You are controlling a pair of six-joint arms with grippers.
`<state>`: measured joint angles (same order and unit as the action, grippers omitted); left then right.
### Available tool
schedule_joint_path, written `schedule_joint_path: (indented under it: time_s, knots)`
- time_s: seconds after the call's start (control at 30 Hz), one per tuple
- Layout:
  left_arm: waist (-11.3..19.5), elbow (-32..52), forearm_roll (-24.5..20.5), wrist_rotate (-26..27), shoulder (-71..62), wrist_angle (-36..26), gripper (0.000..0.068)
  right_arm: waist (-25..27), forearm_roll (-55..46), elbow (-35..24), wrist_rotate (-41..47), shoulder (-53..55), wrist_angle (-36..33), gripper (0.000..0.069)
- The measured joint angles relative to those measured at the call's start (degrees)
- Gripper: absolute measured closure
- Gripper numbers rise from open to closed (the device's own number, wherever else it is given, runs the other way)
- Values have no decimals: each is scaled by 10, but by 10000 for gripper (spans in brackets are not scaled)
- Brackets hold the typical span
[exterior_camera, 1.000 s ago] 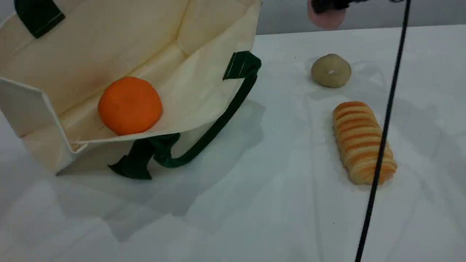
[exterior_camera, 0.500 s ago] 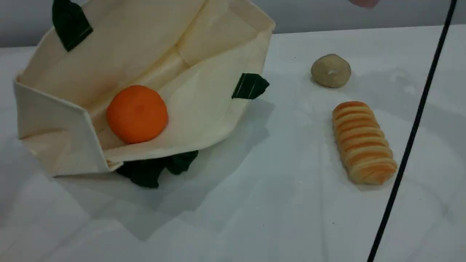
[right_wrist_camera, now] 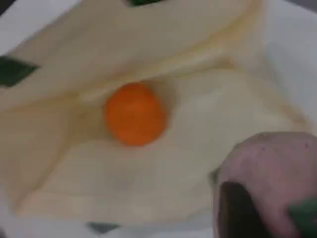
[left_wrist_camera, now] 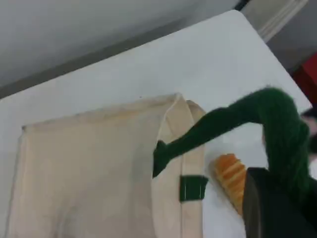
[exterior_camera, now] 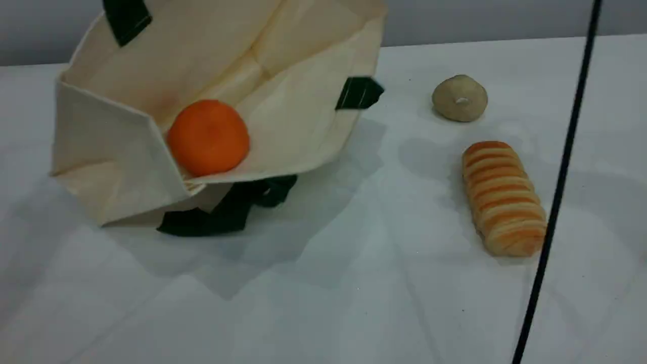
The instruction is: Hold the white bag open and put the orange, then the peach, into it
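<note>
White tabletop [exterior_camera: 354,303] spreads under the white bag [exterior_camera: 298,116], whose mouth gapes toward us with the orange [exterior_camera: 208,137] already lying inside. Our left gripper [left_wrist_camera: 277,208] is clenched on the bag's green rope handle [left_wrist_camera: 233,121], lifting that side. Our right gripper [right_wrist_camera: 247,213] grasps the peach [right_wrist_camera: 272,173] above the opening, so we judge the second fruit's delivery is in hand. Next we should lower the peach past the rim beside the orange, then let go.
</note>
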<state>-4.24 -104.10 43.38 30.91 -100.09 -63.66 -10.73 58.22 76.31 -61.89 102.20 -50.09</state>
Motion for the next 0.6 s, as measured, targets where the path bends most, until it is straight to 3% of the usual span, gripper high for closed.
schedule_joint_path:
  time_s: [0.27,0.47,0.6]
  knots:
    - [-46,-1,2,1,0,-13,599,-52,-11,0,0,0,-29,443]
    - [-45,-6,1,0,9,-21,599,-84,-14,-21,-3,0,-41,444]
    - [-45,-28,1,-6,9,-30,599,-107,-10,-48,-11,0,0,444]
